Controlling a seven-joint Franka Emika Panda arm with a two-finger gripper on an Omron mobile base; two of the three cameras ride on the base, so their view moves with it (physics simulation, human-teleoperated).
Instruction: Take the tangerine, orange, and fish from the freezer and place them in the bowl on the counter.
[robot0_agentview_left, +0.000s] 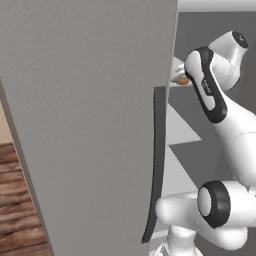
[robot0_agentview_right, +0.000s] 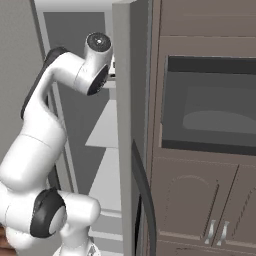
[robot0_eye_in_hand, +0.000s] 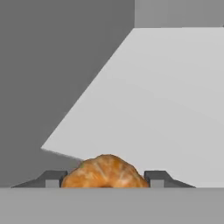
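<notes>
The end effector sits inside the open freezer, its two dark fingertips pressed against either side of an orange-skinned citrus fruit; the jaws are narrowed to the fruit's width, so it looks gripped, not just framed. Whether this is the tangerine or the orange cannot be told from the mottled peel alone. The fruit sits between the fingers above a white freezer shelf, and in the left base view a sliver of it shows at the wrist near the door edge, beside the dark bar handle. To do this step well, the grip should probably stay firm and the hand draw straight back out of the cavity, clear of the shelf lip and door edge, before swinging towards the bowl. The fruit is roughly round, slightly wider across the fingers than tall, so it has no meaningful long axis or pointing direction; its stem end is not visible.
</notes>
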